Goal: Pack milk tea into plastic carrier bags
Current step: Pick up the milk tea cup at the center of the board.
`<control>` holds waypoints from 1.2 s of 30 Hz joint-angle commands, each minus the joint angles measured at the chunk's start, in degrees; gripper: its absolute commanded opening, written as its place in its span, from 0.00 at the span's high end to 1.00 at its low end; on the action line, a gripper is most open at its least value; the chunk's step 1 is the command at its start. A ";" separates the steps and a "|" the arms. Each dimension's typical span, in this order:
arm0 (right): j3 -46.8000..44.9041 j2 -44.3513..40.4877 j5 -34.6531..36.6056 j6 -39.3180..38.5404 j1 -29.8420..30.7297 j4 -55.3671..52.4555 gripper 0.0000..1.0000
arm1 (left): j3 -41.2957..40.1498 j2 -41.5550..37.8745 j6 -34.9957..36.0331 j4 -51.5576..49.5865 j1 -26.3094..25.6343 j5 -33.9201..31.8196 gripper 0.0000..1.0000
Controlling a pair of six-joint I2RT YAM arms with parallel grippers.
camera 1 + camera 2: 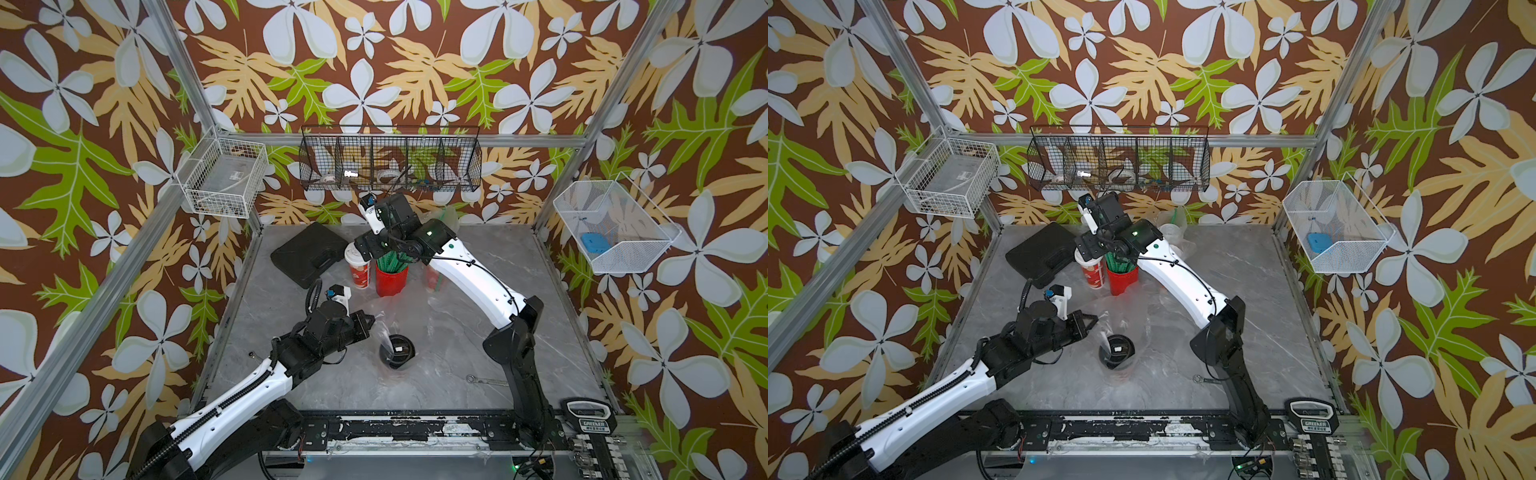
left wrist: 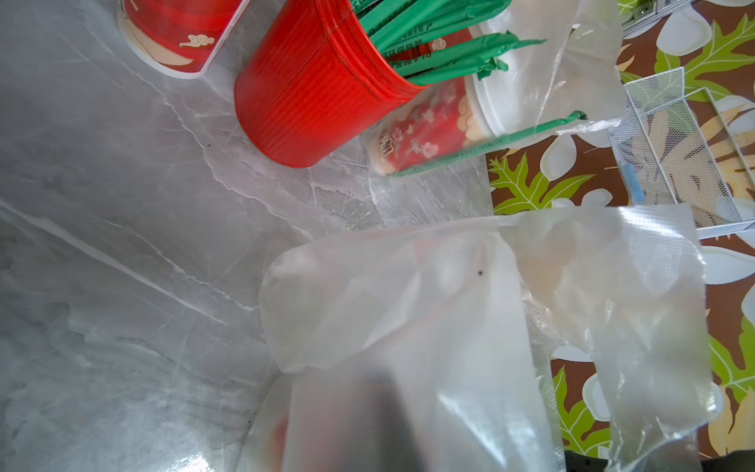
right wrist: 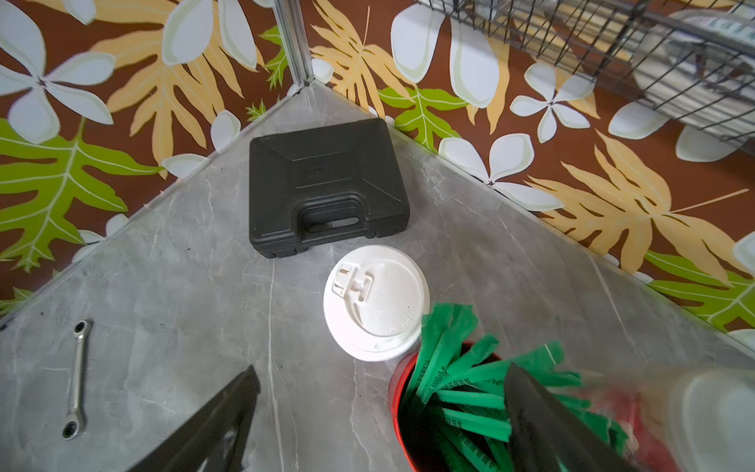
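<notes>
In both top views a black-lidded milk tea cup (image 1: 397,351) (image 1: 1117,351) stands inside a clear plastic carrier bag (image 1: 383,330). My left gripper (image 1: 370,321) is shut on that bag's edge. In the left wrist view the film (image 2: 408,318) covers the jaws. At the back, my right gripper (image 3: 382,370) hangs open above a white-lidded cup (image 3: 376,302) (image 1: 357,266) and touches nothing. Another cup sits in a second bag (image 2: 429,135) (image 1: 434,276), partly hidden behind the right arm.
A red pot of green straws (image 1: 390,278) (image 3: 449,400) stands right beside the white-lidded cup. A black case (image 1: 309,253) lies at the back left. A wrench (image 1: 471,378) lies near the right arm's base. Wire baskets (image 1: 390,162) hang on the walls.
</notes>
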 commanded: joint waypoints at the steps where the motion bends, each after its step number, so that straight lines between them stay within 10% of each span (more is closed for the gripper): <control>1: 0.32 1.76 -4.90 -1.09 -0.06 0.06 0.09 | -0.22 -0.44 -1.61 1.61 0.01 -0.66 1.00; 36: 2.46 13.08 -4.43 2.70 -2.37 9.93 0.05 | 0.91 2.20 -2.84 3.75 0.02 -0.06 1.00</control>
